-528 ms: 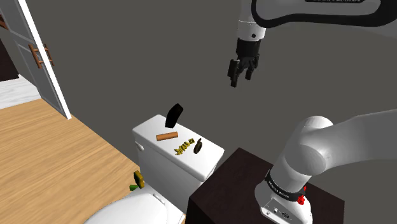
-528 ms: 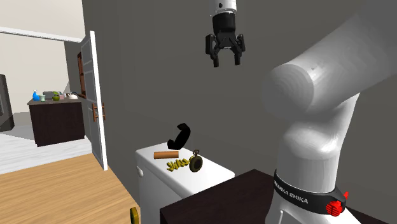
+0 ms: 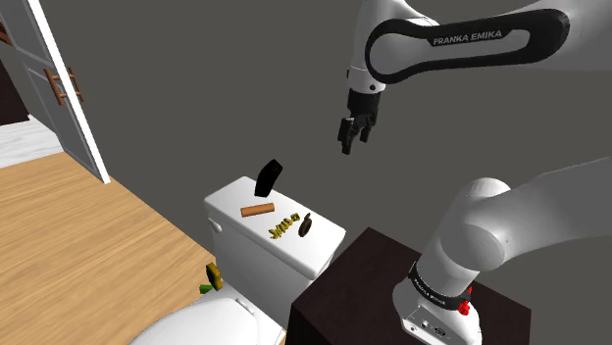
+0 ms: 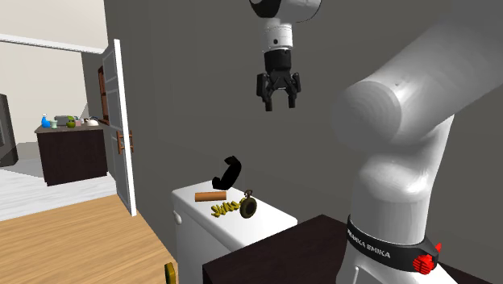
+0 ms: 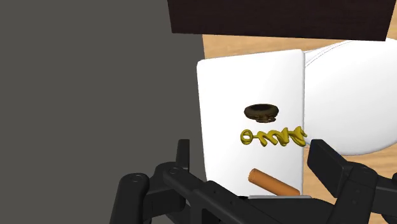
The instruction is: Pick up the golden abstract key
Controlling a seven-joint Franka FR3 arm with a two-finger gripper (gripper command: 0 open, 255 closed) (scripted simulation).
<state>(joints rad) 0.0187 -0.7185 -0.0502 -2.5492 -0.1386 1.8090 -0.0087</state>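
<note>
One thin golden squiggly key [image 5: 272, 135], mid-frame on white tank lid [image 5: 222, 95], probably light and stiff; pinch across its shaft. Black gripper [image 4: 278, 105] spread apart, empty.

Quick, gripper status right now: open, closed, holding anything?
Gripper: open, holding nothing, in the air; the golden key lies untouched on the toilet tank lid below.
</note>
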